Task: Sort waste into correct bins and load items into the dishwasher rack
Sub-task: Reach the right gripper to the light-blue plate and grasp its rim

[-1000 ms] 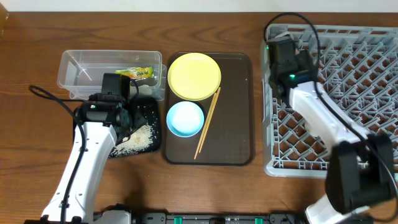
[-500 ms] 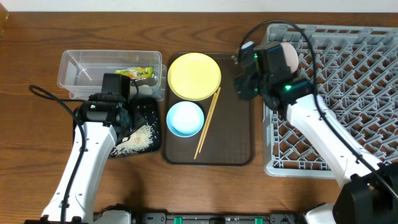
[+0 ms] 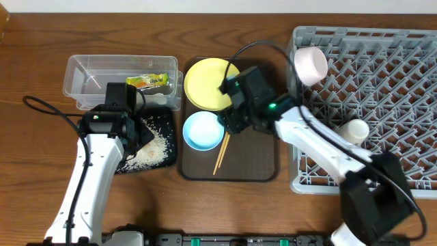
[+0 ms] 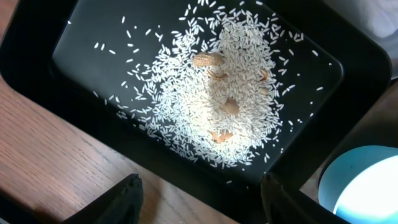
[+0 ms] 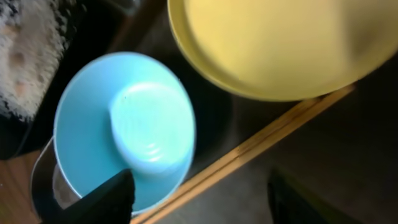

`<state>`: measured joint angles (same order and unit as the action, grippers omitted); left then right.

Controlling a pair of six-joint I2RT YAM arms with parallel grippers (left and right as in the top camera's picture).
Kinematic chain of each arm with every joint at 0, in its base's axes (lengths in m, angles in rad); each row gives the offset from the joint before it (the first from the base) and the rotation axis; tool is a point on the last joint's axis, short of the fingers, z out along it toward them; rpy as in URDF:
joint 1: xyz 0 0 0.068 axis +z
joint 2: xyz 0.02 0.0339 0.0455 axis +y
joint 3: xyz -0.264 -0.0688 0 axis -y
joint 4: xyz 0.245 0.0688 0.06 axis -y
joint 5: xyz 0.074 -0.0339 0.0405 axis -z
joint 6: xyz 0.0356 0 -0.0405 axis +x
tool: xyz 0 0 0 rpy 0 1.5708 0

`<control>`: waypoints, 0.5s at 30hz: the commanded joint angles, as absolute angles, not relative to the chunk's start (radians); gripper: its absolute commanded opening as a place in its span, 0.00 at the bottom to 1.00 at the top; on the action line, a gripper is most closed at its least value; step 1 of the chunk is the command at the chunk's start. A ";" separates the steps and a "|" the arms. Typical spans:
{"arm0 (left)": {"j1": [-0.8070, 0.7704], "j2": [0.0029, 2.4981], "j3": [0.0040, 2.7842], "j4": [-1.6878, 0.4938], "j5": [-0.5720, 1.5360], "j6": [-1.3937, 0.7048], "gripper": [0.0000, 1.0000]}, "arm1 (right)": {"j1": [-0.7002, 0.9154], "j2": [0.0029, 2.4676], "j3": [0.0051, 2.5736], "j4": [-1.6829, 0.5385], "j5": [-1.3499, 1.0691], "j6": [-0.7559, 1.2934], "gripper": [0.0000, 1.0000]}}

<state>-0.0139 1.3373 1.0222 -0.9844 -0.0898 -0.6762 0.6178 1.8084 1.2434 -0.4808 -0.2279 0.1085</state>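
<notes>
My right gripper (image 3: 232,121) is open and empty over the brown tray, above the chopsticks (image 3: 227,137), between the yellow plate (image 3: 213,83) and the light blue bowl (image 3: 203,130). The right wrist view shows the bowl (image 5: 124,130), the plate (image 5: 273,43) and the chopsticks (image 5: 261,140) between my fingers (image 5: 199,196). My left gripper (image 4: 199,199) is open and empty over the near edge of the black tray (image 4: 348,81), which holds rice scraps (image 4: 217,93). The wrapper (image 3: 147,80) lies in the clear tub (image 3: 82,75). The pinkish bowl (image 3: 311,65) and white cup (image 3: 353,130) sit in the grey rack (image 3: 410,102).
The dark brown serving tray (image 3: 263,154) holds the plate, blue bowl and chopsticks. The black tray (image 3: 147,160) sits just left of it, below the tub. A few peanut bits lie in the rice. Wooden table shows at the far left.
My right arm has swung left from the rack to over the brown tray, leaving the pinkish bowl in the rack's far-left corner. The left arm has barely shifted.
</notes>
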 commanded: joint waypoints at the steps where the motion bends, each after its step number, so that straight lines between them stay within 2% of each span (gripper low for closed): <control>1: -0.010 1.332 1.032 -0.987 -0.116 -0.667 0.63 | 0.651 1.860 1.243 -0.476 -0.237 0.172 0.62; 7: -0.010 1.333 1.032 -0.987 -0.116 -0.667 0.64 | 0.671 1.929 1.243 -0.464 -0.236 0.187 0.53; 11: -0.010 1.332 1.032 -0.987 -0.116 -0.667 0.64 | 0.671 1.943 1.243 -0.465 -0.208 0.194 0.32; 15: -0.010 1.333 1.032 -0.987 -0.116 -0.667 0.64 | 0.667 1.934 1.243 -0.464 -0.144 0.217 0.15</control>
<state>-0.0139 1.3373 1.0222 -0.9840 -0.0898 -0.6762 0.6643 1.9350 1.2430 -0.4656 -0.2001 0.1947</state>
